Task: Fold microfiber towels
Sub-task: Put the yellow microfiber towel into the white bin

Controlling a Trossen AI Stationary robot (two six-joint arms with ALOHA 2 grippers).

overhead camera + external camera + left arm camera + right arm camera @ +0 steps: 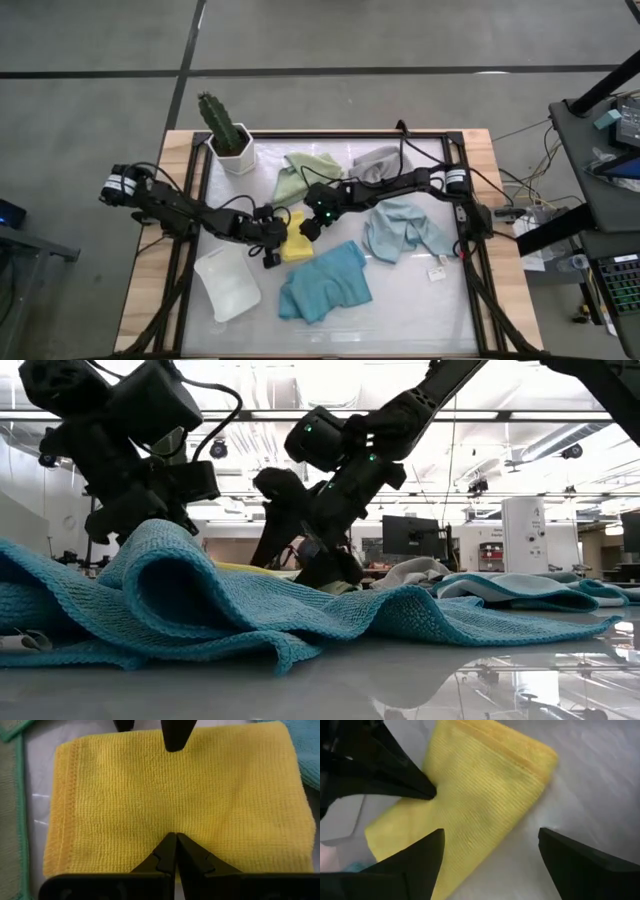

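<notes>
So the yellow towel (297,247) is sitting folded up in the middle of the bench (420,300), right between the white tray (228,284) and the teal towel (326,284). Left claw (174,836) is clenched tight with its tips pressed down on the yellow cloth. Right claw (490,837) hangs just above the same towel with its fingers spread wide, gripping nothing. Sage green towel (300,175), grey one (378,163) and pale blue one (402,229) are lying crumpled around the far side and right.
</notes>
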